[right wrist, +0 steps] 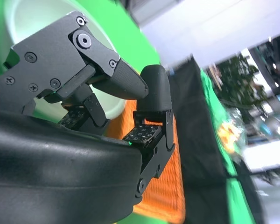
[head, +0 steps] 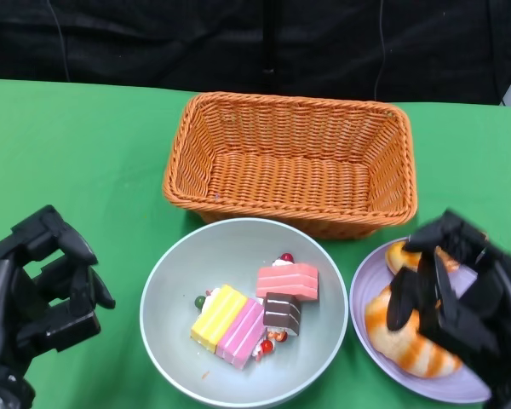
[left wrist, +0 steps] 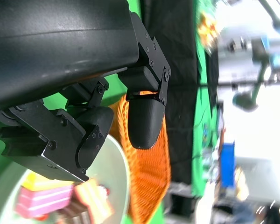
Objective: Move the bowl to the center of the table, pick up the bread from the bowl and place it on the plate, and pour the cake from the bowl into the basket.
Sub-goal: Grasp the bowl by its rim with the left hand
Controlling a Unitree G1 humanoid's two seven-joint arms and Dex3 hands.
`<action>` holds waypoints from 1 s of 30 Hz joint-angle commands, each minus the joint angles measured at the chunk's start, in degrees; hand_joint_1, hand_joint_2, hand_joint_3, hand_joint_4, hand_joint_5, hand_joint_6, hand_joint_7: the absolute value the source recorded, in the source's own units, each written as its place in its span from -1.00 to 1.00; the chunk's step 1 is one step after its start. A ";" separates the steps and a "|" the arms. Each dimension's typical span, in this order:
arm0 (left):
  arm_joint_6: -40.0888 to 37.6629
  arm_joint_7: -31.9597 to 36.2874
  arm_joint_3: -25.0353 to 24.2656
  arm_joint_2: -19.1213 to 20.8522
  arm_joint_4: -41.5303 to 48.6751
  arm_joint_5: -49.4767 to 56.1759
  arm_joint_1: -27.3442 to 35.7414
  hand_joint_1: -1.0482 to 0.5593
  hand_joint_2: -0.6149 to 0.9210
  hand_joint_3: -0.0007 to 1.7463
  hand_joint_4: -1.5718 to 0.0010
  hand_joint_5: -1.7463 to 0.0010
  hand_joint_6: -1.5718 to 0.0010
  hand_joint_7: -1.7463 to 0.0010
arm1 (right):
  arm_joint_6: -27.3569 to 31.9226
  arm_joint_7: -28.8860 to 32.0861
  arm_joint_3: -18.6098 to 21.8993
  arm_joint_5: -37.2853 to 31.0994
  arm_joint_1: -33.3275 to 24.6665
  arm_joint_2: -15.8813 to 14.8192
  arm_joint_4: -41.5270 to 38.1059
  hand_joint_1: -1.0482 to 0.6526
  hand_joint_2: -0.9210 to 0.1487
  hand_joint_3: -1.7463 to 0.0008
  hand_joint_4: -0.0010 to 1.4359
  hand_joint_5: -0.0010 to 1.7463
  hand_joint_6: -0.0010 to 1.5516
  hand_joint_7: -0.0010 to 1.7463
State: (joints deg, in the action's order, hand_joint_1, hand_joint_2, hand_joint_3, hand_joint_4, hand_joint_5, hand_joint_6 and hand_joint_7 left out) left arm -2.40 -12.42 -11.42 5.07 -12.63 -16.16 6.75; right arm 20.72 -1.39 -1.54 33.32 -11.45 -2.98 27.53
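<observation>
Smooth round bowl (head: 166, 315) of blocky cakes (head: 287, 280) fronts a rectangular (woven wicker) basket (head: 294, 158)

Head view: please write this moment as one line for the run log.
bowl: centre, cake inside | bread: on plate | basket: empty | left hand: holds nothing | right hand: above plate, holds nothing

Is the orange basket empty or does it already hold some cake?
Empty. The head view shows only bare woven floor inside the basket; the cake pieces lie in the bowl in front of it.
</observation>
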 commanded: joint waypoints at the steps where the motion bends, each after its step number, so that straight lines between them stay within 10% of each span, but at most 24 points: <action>1: 5.37 -2.09 0.77 3.07 -0.62 3.57 0.71 0.47 0.38 0.62 -0.02 -0.95 0.00 -0.68 | 1.54 -0.53 1.36 2.30 -2.85 0.30 2.72 0.13 -0.27 -0.47 0.17 1.00 -0.19 1.00; 8: 15.09 -8.79 2.81 12.60 -4.30 11.60 1.21 0.37 0.31 0.39 0.02 -0.58 -0.05 -0.22 | 4.19 0.56 0.58 4.14 -6.78 2.18 5.05 0.14 -0.32 -0.52 0.21 1.00 -0.17 1.00; 12: 30.36 -8.03 2.70 19.02 -1.81 23.84 0.88 0.25 0.32 0.03 -0.26 0.30 -0.39 0.57 | 5.28 0.98 0.12 3.66 -6.92 2.37 6.01 0.14 -0.33 -0.52 0.21 1.00 -0.17 1.00; 15: 42.37 -6.10 2.31 23.05 3.36 29.61 -1.16 0.24 0.34 -0.04 -0.34 0.46 -0.48 0.73 | 6.26 1.99 0.11 3.29 -6.74 2.65 6.42 0.14 -0.33 -0.51 0.21 1.00 -0.18 1.00; 18: 60.90 -4.45 1.98 30.58 12.16 39.32 -6.13 -0.17 0.78 -0.87 -0.21 0.86 -0.43 0.96 | 7.49 3.80 -0.04 2.64 -6.31 2.98 6.76 0.14 -0.34 -0.51 0.20 1.00 -0.18 1.00; 30: 80.23 3.36 6.53 35.43 29.20 59.05 -22.10 -0.18 0.67 -1.00 -0.11 0.99 -0.21 1.00 | 9.11 7.40 -0.81 -0.32 -4.60 5.45 5.70 0.18 -0.38 -0.50 0.21 1.00 -0.17 1.00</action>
State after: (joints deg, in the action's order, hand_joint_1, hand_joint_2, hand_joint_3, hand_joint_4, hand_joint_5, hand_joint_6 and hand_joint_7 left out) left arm 76.87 -10.65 -5.34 39.81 15.32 40.67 -13.99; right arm 29.46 5.34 -2.39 33.50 -16.36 2.36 33.13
